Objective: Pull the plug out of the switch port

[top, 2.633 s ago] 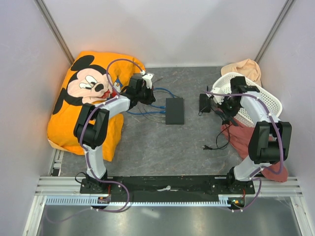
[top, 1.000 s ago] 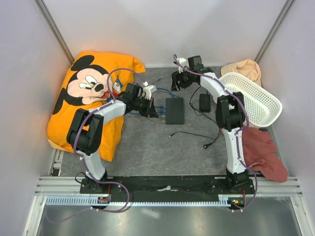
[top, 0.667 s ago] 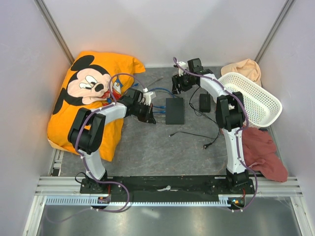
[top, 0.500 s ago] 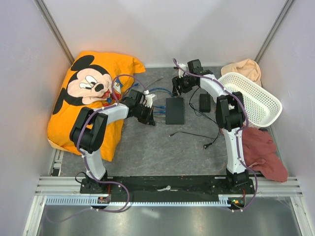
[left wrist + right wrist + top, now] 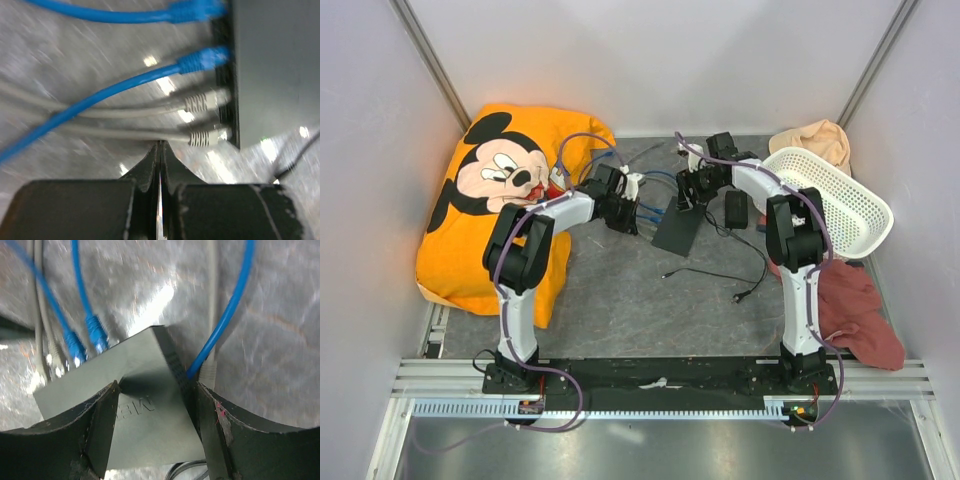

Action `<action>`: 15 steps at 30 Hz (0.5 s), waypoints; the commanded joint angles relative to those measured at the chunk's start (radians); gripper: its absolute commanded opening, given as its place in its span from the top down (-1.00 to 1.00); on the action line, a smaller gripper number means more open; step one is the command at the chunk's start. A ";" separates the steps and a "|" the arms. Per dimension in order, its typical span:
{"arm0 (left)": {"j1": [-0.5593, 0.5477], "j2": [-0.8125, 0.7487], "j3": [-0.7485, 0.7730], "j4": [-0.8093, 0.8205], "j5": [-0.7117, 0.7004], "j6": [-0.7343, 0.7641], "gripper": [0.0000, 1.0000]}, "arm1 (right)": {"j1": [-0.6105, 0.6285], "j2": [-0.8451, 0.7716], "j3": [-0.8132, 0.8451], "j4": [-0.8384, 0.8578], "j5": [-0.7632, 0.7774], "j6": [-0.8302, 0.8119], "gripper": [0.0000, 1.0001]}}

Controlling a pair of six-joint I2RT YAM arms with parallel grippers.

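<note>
The switch (image 5: pixel 677 232) is a flat black box lying askew mid-table. Two blue plugs (image 5: pixel 202 60) and two grey plugs (image 5: pixel 206 136) sit in the ports (image 5: pixel 223 80) along its left edge. My left gripper (image 5: pixel 160 145) is shut, its tips touching the lowest grey cable just behind its plug; nothing shows between the pads. In the top view the left gripper (image 5: pixel 628 218) sits beside the port edge. My right gripper (image 5: pixel 156 384) stands partly open astride the switch's (image 5: pixel 145 405) far end, the right finger (image 5: pixel 210 425) against its edge, where a blue cable (image 5: pixel 225 320) ends.
A black power brick (image 5: pixel 735 208) with a thin black cord (image 5: pixel 720 272) lies right of the switch. An orange Mickey pillow (image 5: pixel 490 190) fills the left side. A white basket (image 5: pixel 840 200), red cloth (image 5: pixel 855 310) and beige cloth (image 5: pixel 815 135) are at the right.
The right gripper has dropped from beyond the switch onto its far end, and the switch has swung askew. The left gripper has edged down toward the ports, still shut.
</note>
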 commanded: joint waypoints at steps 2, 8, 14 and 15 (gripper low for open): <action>0.011 0.127 0.197 0.008 -0.076 0.035 0.97 | 0.007 -0.071 -0.087 -0.111 -0.065 -0.012 -0.38; 0.019 0.247 0.411 -0.047 -0.053 0.060 0.97 | 0.045 -0.087 -0.077 -0.215 -0.223 -0.116 -0.43; 0.035 0.313 0.586 -0.116 -0.041 0.076 0.97 | 0.096 0.024 0.109 -0.437 -0.254 -0.230 -0.44; 0.040 0.301 0.581 -0.118 -0.048 0.076 0.96 | 0.091 0.010 0.111 -0.429 -0.255 -0.227 -0.44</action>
